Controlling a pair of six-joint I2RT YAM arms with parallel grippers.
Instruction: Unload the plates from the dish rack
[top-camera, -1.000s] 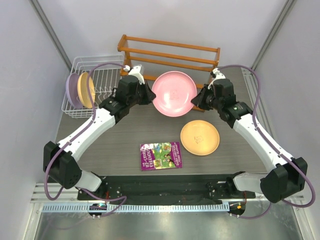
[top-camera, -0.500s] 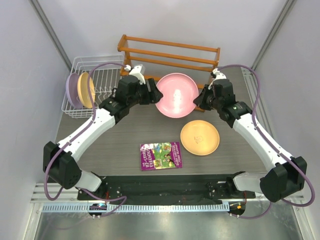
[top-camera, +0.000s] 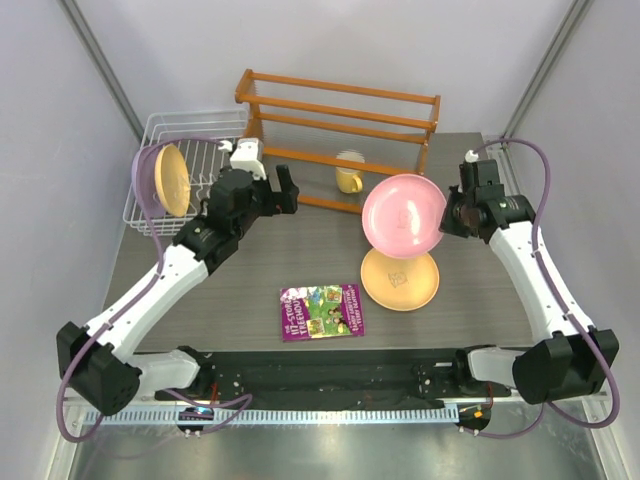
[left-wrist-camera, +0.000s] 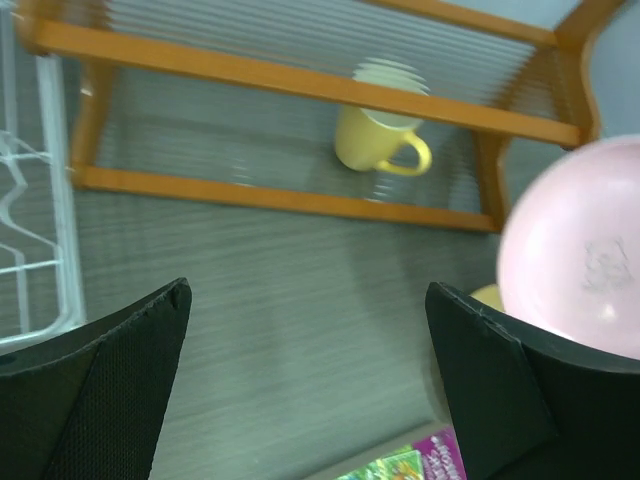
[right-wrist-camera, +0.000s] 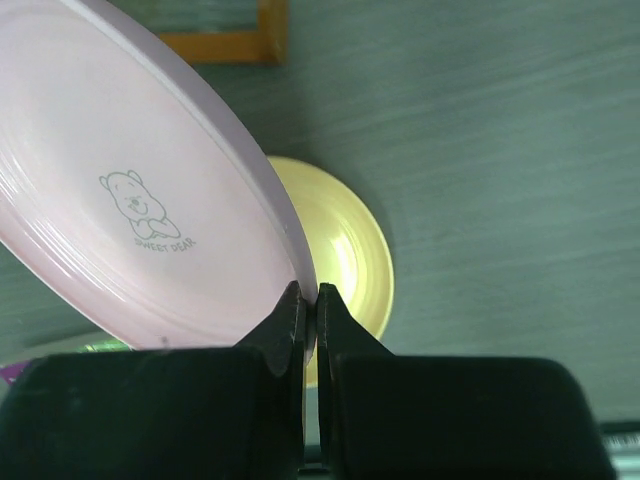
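The pink plate hangs tilted above the table with my right gripper shut on its right rim; the right wrist view shows the jaws pinching that rim of the pink plate. Below it, a yellow-orange plate lies flat on the table, also the yellow-orange plate. The white wire dish rack at the back left holds another yellow-orange plate and a lavender plate, both on edge. Just right of the rack, my left gripper is wide open and empty.
An orange wooden shelf rack stands at the back, with a small yellow mug under it, the same mug ahead of my left gripper. A purple book lies near the table's front middle.
My left gripper opened, let go of the pink plate and pulled back left toward the dish rack. My right gripper shut on the plate's rim and carried it right, over the flat yellow-orange plate.
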